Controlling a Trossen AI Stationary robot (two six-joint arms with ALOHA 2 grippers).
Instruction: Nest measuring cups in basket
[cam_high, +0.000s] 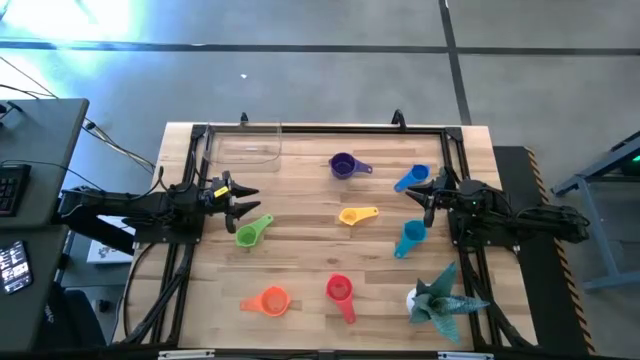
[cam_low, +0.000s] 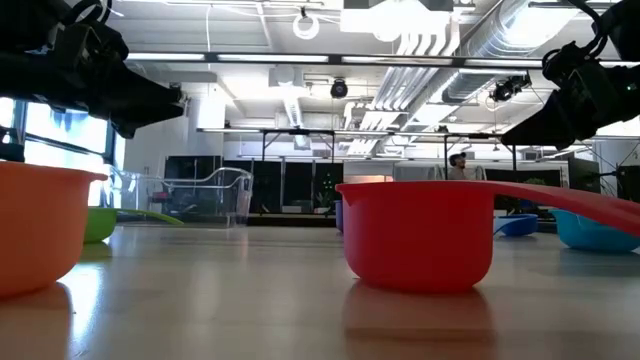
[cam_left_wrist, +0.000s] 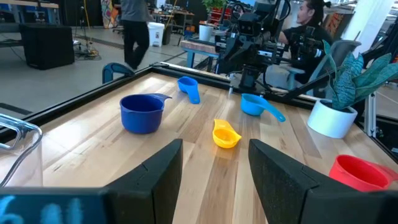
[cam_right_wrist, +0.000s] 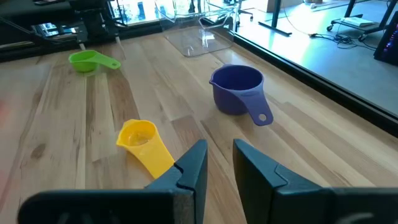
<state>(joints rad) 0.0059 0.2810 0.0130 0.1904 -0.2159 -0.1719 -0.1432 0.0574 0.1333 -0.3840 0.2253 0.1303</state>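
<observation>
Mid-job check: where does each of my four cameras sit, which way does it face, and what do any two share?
High: overhead, facing down; both arms, left gripper, right gripper.
Low: table height, facing across; red plastic measuring cup close, arms above.
Left wrist: over open fingers toward yellow plastic measuring cup.
Right wrist: over open fingers toward purple plastic measuring cup.
Shared: both wrists show the yellow cup.

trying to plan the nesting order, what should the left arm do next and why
Probably lower the left gripper onto the green cup just beside it. Its fingers stand open and empty, all the cups lie loose on the table, and the clear basket holds none yet.
</observation>
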